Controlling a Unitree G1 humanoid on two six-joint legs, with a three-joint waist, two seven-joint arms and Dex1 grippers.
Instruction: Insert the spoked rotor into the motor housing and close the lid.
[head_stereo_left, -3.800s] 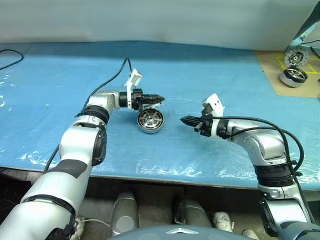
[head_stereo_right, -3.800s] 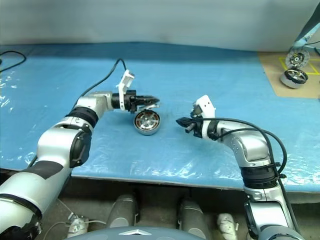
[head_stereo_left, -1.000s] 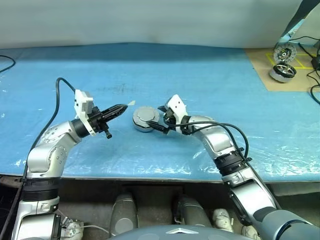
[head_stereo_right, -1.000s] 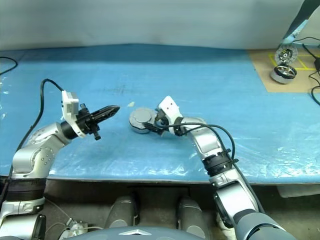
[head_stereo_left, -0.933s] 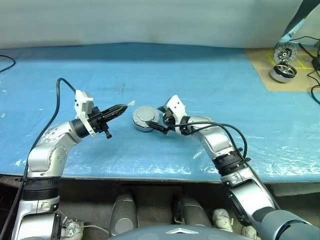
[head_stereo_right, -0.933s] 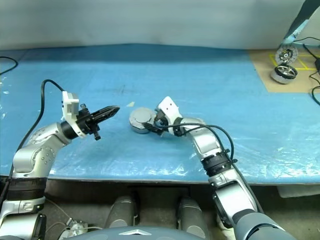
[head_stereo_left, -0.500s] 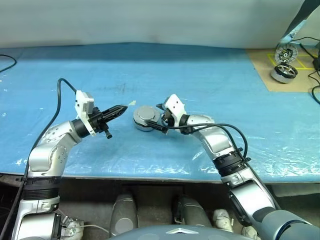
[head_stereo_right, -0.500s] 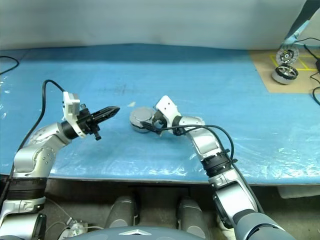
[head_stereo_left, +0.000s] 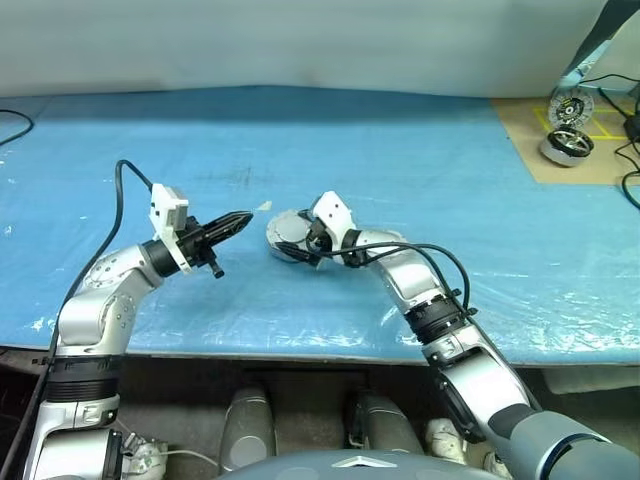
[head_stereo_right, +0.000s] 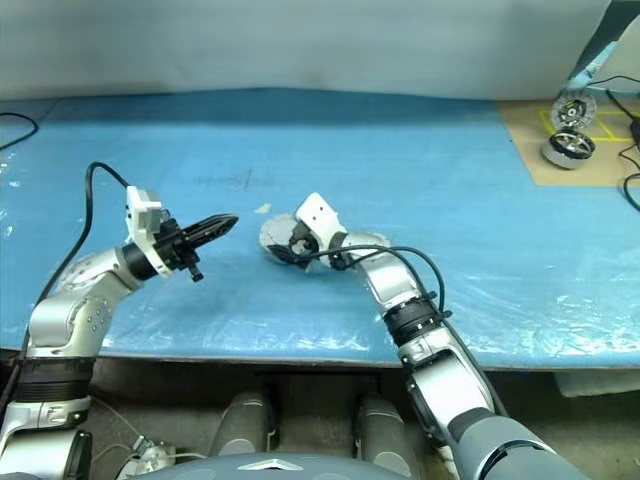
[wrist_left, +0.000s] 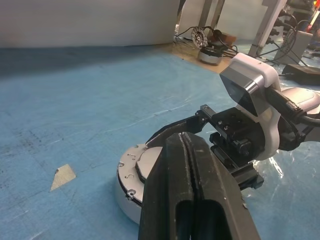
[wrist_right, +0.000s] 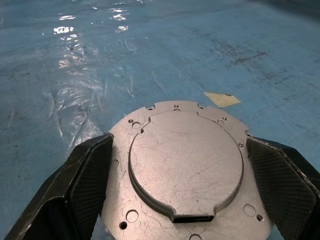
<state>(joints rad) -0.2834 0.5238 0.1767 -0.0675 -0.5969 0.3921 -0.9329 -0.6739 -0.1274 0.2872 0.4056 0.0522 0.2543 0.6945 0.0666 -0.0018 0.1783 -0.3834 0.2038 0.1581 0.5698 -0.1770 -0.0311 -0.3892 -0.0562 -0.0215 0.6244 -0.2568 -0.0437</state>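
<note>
Tabletop (head_stereo_left: 420, 170): covered with a blue sheet that has a glossy, wrinkled film along its near part.
Motor housing (wrist_right: 186, 172): sits on the blue sheet near the middle of the tabletop, between the two arms. Its visible top face is a flat silver-grey plate with a raised round centre and small holes round the edge. No windings can be seen from here.
Lid and spoked rotor: I cannot tell them apart from the closed silver unit; only its plain top plate shows.
Right end effector (head_stereo_left: 291, 240): reaches in from the robot's right, pointing toward its left. Its black fingers (wrist_right: 82, 172) stand spread wide, one on each side of the motor housing, very close to its rim. Whether they press on it I cannot tell.
Left end effector (head_stereo_left: 236, 221): hangs above the sheet to the robot's left of the motor housing, well apart from it, pointing toward it. Its two fingers are pressed together with nothing between them.
Paper scrap (wrist_left: 62, 176): a small pale triangle lying flat on the sheet just beside the motor housing, on its far-left side.
Brown board (head_stereo_left: 570, 150): at the far right corner of the tabletop, carrying two more round wheel-like motor parts (head_stereo_left: 563, 143).
</note>
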